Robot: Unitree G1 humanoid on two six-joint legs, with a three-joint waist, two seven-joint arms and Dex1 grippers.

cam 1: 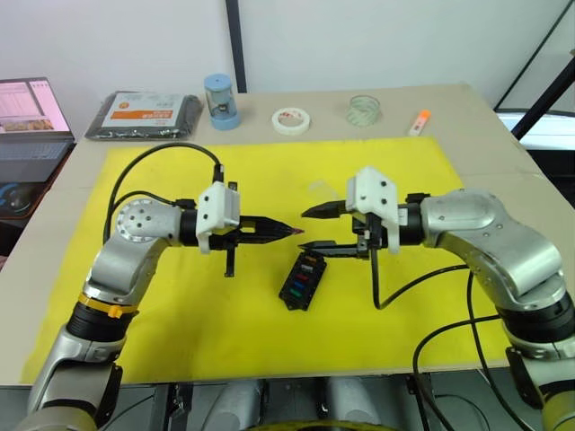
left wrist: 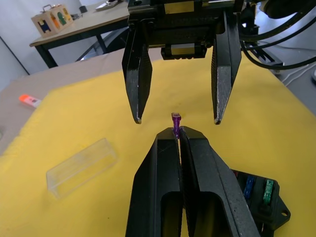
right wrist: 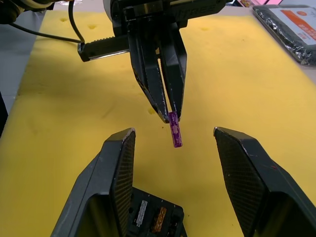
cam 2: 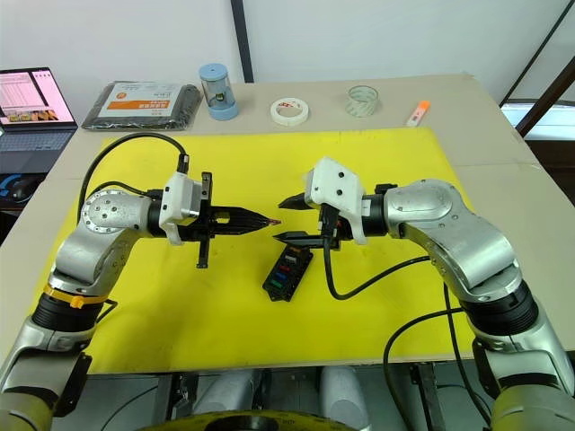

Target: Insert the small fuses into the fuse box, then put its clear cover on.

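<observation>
Handover, mid-air: left pincer (right wrist: 173,116) clamps purple fuse (right wrist: 175,130) by one end. Right pincer (left wrist: 177,120) spread, facing it; fuse box (cam 1: 302,279) lies below. Close squarely on fuse's free end before left releases.

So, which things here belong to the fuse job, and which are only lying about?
For the job:
- purple fuse, held by left gripper
- fuse box, some fuses already in
- clear cover, lying on the yellow mat
- right gripper, open

Lying about:
- blue container
- white tape roll
- clear tape roll
- black packet
- orange marker
- laptop
</observation>
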